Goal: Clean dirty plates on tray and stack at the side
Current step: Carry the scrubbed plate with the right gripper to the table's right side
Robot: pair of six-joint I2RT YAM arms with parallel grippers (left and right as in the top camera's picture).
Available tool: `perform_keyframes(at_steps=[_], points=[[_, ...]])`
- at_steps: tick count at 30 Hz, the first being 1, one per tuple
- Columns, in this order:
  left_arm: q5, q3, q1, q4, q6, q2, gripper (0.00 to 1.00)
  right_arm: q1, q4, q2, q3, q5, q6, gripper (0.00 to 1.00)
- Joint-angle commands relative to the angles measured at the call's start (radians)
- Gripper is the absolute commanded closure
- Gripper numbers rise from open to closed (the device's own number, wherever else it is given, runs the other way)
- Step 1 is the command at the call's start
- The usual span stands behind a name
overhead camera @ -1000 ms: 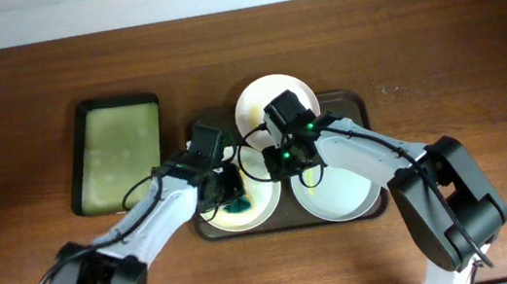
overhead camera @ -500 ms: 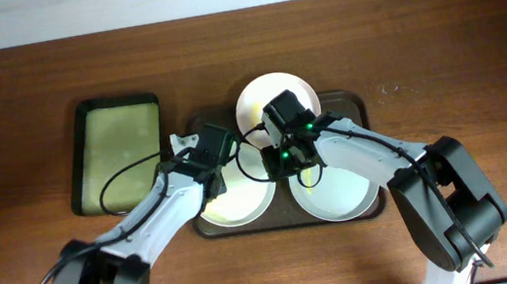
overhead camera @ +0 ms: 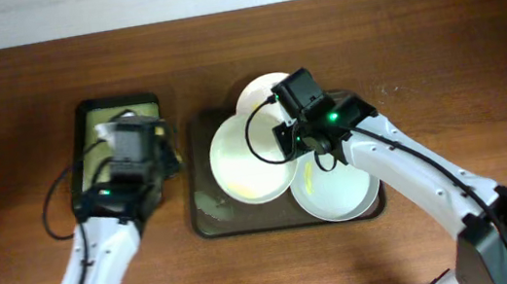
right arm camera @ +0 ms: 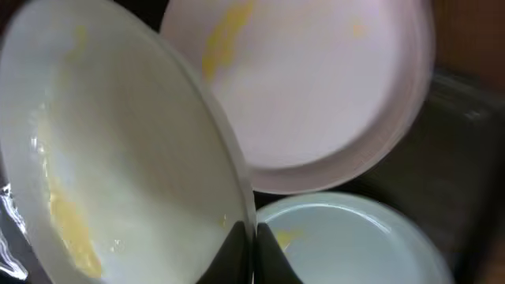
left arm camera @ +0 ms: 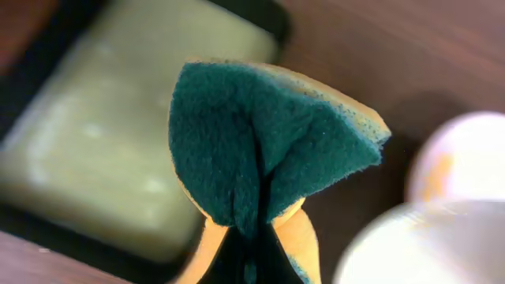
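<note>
Right gripper (right arm camera: 253, 246): fingers drawn almost together, nipping the rim of the left plate (overhead camera: 246, 160). The wrist view shows this plate tilted, with a yellow streak down its inner face.

Overhead, the left plate lies over the left-centre of the tray (overhead camera: 208, 228). Its edge overlaps both the back plate (overhead camera: 262, 94) and the right plate (overhead camera: 338, 190). Cannot tell whether its far edge touches the tray floor. The tray floor shows bare at the near left corner.

Back plate: at the tray's far rim, partly over it, with a yellow smear near its edge in the right wrist view. Right plate: flat in the tray's near right corner, with a small yellow mark by its rim. All three plates are on or over the tray.

Left gripper (left arm camera: 251, 237): fingers tight on a sponge (left arm camera: 268, 150), which has a green scouring face outward and a yellow body. The sponge is folded by the pinch. It hangs above the right edge of the small tray (overhead camera: 83, 115), which is black with a yellow-green lining. This tray sits on the table (overhead camera: 436, 39) just left of the brown tray, apart from it. Two plates show blurred at the right of the left wrist view.
</note>
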Motion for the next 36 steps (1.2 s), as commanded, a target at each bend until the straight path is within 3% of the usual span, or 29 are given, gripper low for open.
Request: perform_keyframes(at_steps=[1, 3, 7, 12, 19, 22, 25, 27, 29, 31, 34, 36], points=[[0.145, 0.005, 0.167, 0.049, 0.158, 0.006, 1.00, 0.080, -0.042, -0.037, 0.104, 0.290, -0.051, 0.96], [0.245, 0.005, 0.225, 0.116, 0.280, 0.045, 1.00, 0.162, -0.053, -0.037, 0.152, 0.459, -0.096, 0.96], [0.247, 0.005, 0.262, 0.189, 0.279, 0.158, 1.00, 0.315, -0.051, -0.037, 0.197, 0.686, -0.198, 0.96], [0.247, 0.005, 0.333, 0.224, 0.278, 0.288, 1.00, 0.486, -0.013, -0.037, 0.197, 1.004, -0.483, 0.96], [0.248, 0.005, 0.364, 0.220, 0.278, 0.289, 1.00, 0.631, 0.194, -0.037, 0.197, 1.189, -0.917, 0.96], [0.248, 0.005, 0.364, 0.212, 0.278, 0.289, 1.00, 0.650, 0.234, -0.037, 0.197, 1.221, -0.988, 0.96], [0.247, 0.005, 0.364, 0.204, 0.278, 0.289, 1.00, 0.649, 0.233, -0.037, 0.197, 1.220, -0.934, 0.96], [0.248, 0.005, 0.364, 0.204, 0.278, 0.289, 1.00, 0.640, 0.205, -0.037, 0.193, 1.185, -0.742, 0.96], [0.248, 0.005, 0.364, 0.201, 0.278, 0.289, 1.00, 0.575, 0.084, -0.034, 0.177, 0.883, -0.463, 0.96], [0.248, 0.005, 0.364, 0.201, 0.278, 0.289, 1.00, 0.452, 0.068, -0.013, 0.154, 0.515, -0.432, 0.96], [0.248, 0.005, 0.364, 0.189, 0.278, 0.289, 1.00, 0.339, 0.133, -0.085, 0.158, 0.497, -0.185, 0.96], [0.248, 0.005, 0.364, 0.189, 0.278, 0.289, 1.00, 0.181, 0.149, -0.159, 0.158, 0.358, -0.082, 0.96]])
